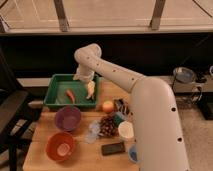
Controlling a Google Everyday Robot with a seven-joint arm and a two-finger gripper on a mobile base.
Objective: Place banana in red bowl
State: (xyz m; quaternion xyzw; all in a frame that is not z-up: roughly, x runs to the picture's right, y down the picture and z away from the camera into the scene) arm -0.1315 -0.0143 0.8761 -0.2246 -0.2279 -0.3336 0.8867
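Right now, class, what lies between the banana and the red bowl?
The purple bowl sits between banana and red bowl, camera view; the gripper hangs over the green tray.

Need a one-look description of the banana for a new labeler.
Find the green tray at the far-left corner of the wooden table. The banana lies near its right wall, just below the claw. It is pale yellow and slim, unlike the orange-red carrot-like piece mid-tray or the round fruit outside the tray.

White gripper (84, 76) over green tray (59, 89); pale yellow banana (90, 89); orange-red bowl (54, 145); purple bowl (67, 119).
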